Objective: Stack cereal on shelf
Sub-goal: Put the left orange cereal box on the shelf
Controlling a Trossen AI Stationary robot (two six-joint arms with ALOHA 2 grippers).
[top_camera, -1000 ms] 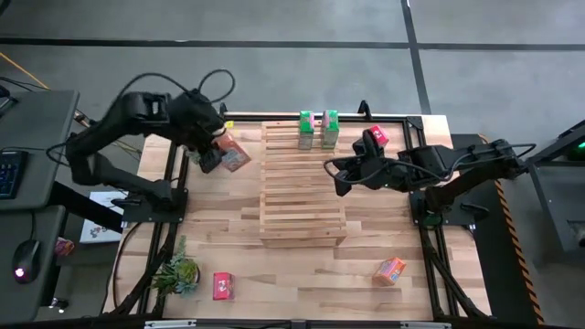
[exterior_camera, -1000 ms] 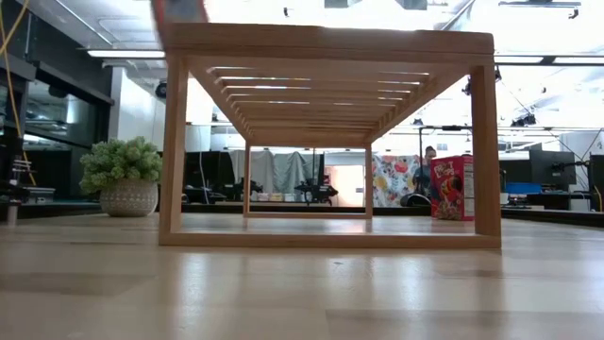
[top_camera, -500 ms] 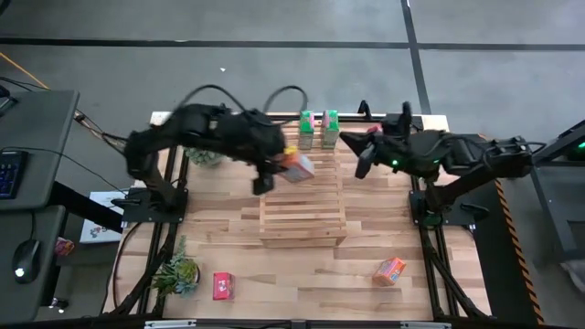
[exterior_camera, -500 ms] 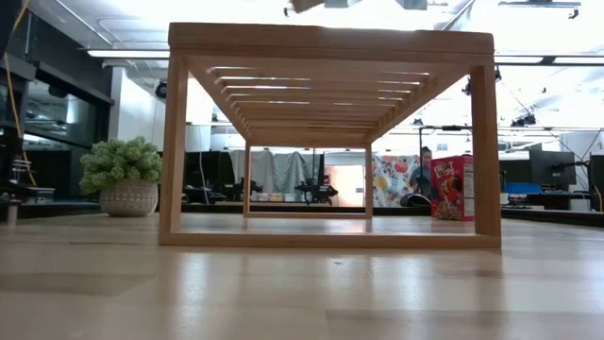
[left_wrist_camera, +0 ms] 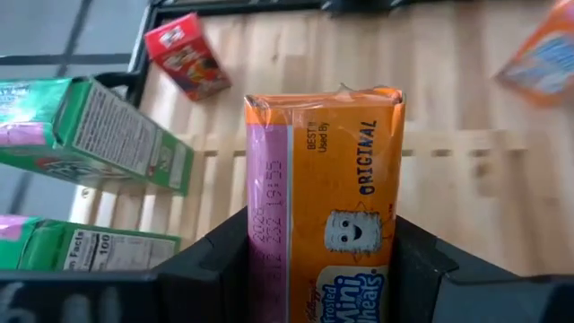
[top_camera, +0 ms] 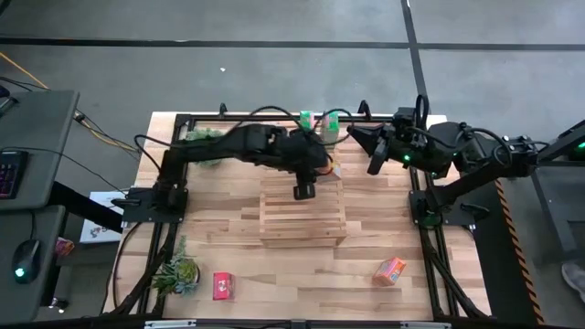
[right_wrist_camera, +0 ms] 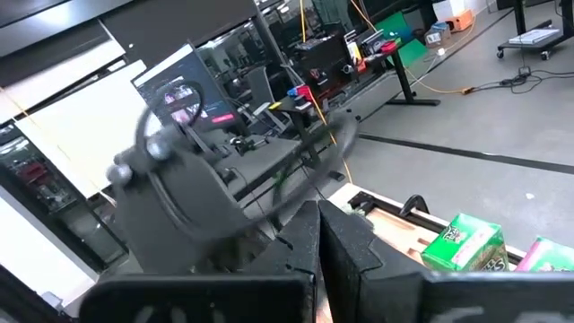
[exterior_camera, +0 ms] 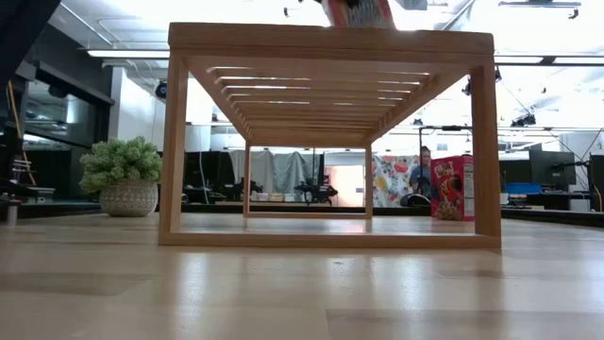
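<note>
My left gripper (top_camera: 318,167) is shut on an orange cereal box (left_wrist_camera: 323,179) and holds it over the far half of the pale slatted shelf (top_camera: 302,219). In the low view the box (exterior_camera: 354,11) shows just above the shelf top (exterior_camera: 330,38). Two green boxes (top_camera: 306,119) (top_camera: 333,120) stand on the shelf's far end, beside the held box. My right gripper (top_camera: 370,153) hangs shut and bare off the shelf's far right corner, fingers (right_wrist_camera: 318,238) pointing level. A red box (exterior_camera: 451,187) stands on the table to the right of the shelf. My left gripper pinches the orange box by two opposite sides (left_wrist_camera: 260,269) at the end nearer the wrist, one finger on the purple side panel. The fingers slant down from the table's left and lie along the box. The box sticks out past them, clear of the shelf.
Another red box (top_camera: 222,285) and another orange box (top_camera: 390,270) lie on the tabletop near its front edge. A potted plant (top_camera: 178,272) stands at the near left, a second plant (top_camera: 203,135) at the far left. The shelf's near half is bare slats.
My left gripper has swung from the table's far left toward the right, out over the shelf, rolling at the wrist and sinking slightly, with the orange box still between its fingers. My right gripper has risen and tipped up to level.
</note>
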